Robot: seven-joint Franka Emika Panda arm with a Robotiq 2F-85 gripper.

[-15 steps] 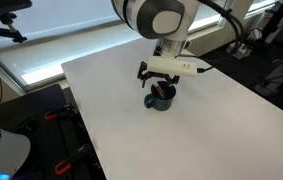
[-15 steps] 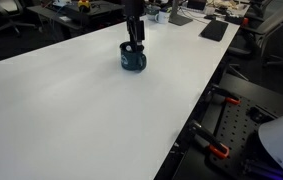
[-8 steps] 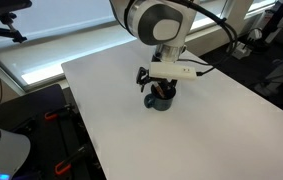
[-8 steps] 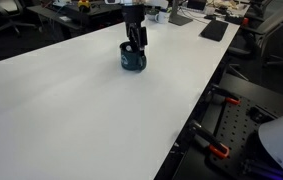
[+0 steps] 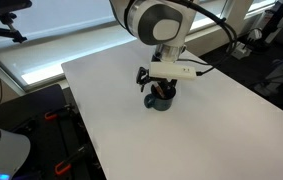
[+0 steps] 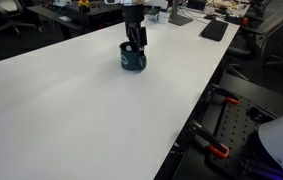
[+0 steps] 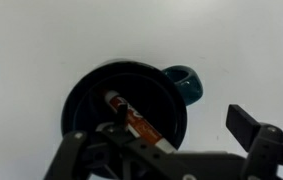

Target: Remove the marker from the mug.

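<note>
One thing the wrist view nails: the marker sits inside the mug, right under the black linkage at the bottom edge. It runs diagonally, one end up-left near the inner wall, the other down-right and vanishing beneath that linkage. The handle pokes out upper right. One dark finger shows right of the mug, clear of the rim. Its partner shows at the bottom left by the marker, and the gripper is fully open. Both exterior views have it right at the mug's mouth on the white table, and the marker can just be made out in one of them.
</note>
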